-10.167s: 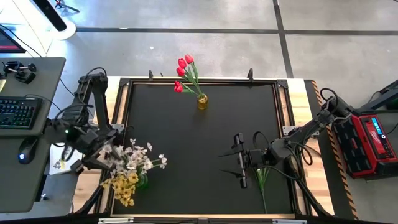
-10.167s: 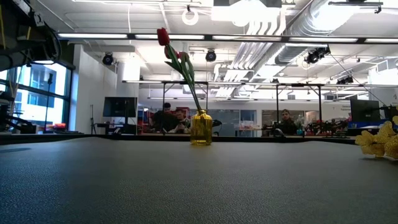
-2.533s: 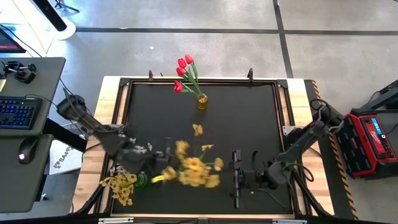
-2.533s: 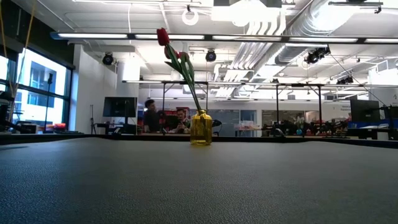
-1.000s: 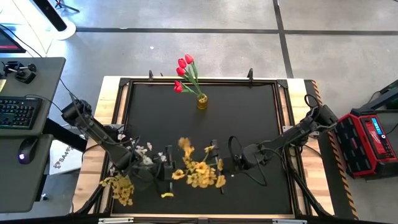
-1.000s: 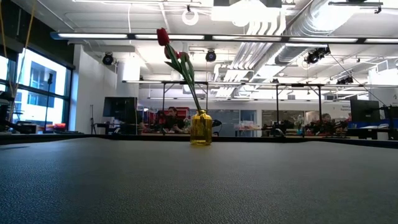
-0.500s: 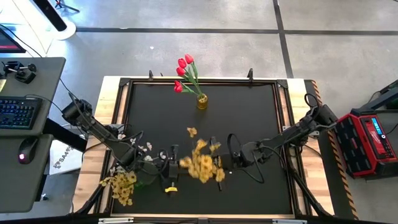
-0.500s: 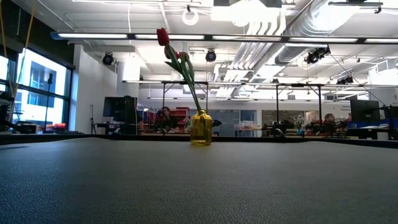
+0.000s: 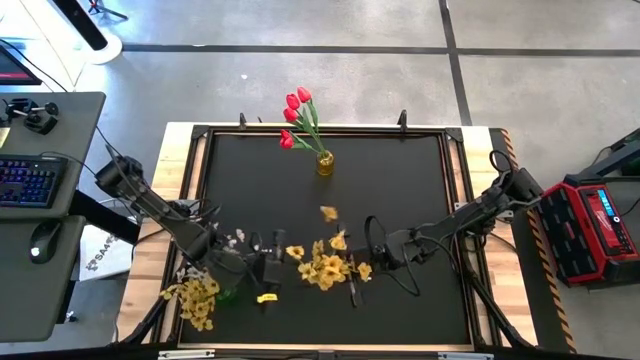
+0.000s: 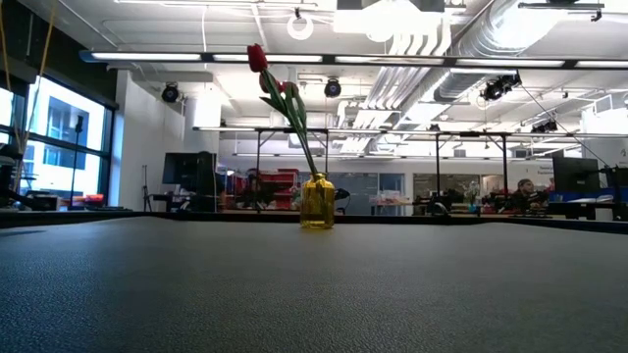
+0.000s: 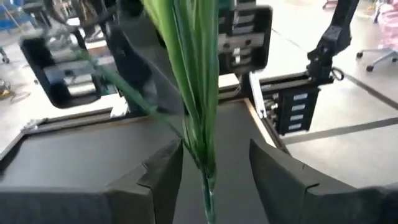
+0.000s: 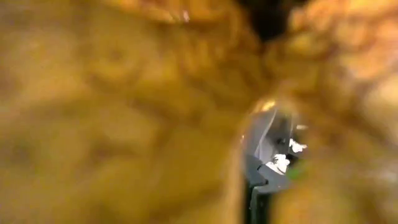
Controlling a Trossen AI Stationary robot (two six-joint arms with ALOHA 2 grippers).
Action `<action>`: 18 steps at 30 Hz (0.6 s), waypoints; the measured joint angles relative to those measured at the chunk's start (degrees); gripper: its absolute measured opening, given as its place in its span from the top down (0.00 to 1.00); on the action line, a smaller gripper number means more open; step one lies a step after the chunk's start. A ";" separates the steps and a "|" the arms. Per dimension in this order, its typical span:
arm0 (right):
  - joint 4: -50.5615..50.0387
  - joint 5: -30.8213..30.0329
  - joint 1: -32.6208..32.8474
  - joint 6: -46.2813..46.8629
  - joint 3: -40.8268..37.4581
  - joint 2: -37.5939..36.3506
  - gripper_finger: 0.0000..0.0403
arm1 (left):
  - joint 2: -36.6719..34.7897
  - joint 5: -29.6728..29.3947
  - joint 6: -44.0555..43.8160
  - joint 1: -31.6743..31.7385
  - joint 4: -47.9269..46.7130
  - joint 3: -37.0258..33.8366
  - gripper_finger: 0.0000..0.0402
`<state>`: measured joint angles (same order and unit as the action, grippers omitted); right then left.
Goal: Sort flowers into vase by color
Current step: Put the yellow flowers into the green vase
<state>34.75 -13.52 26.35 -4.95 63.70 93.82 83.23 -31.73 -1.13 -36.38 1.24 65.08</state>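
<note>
A bunch of yellow flowers (image 9: 325, 267) hangs above the mat's near middle, blossoms up, green stem (image 11: 199, 93) down. My right gripper (image 9: 355, 272) is shut at the bunch's right side; its wrist view is filled by yellow blossoms (image 12: 124, 112). My left gripper (image 9: 268, 262) stands open at the stem end, one finger on either side of the stem (image 11: 216, 149) with a gap on both sides. Red tulips (image 9: 297, 110) stand in a yellow vase (image 10: 317, 203) at the far edge. My right gripper reaches into the yellow bunch level, from the table's right. The blossoms (image 9: 345, 268) hide its fingers, so which part it has cannot be told. The bunch hangs clear of the mat, about upright, its stem pointing down toward the mat.
White blossoms (image 9: 228, 240) and a second yellow bunch (image 9: 195, 300) sit at the mat's near left corner, close under my left arm. The black mat (image 9: 400, 190) has a raised frame around it. The mat's middle and right half lie bare.
My right gripper has shut inside the yellow blossoms, and my left gripper has opened around the stem. The bunch has stayed in the air above the near middle; its blossoms have swung and settled a little toward the right.
</note>
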 joint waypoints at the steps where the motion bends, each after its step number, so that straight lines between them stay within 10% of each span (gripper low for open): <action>1: -0.01 0.00 0.00 0.00 0.00 0.00 0.99 | -0.22 0.46 0.72 0.07 0.67 0.00 0.56; 18: -0.71 0.43 0.04 -0.01 0.00 0.00 1.00 | 1.36 7.70 1.37 4.71 4.68 0.00 0.65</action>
<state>34.04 -13.09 26.39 -4.96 63.70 93.82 84.60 -24.03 0.24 -31.67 5.93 65.08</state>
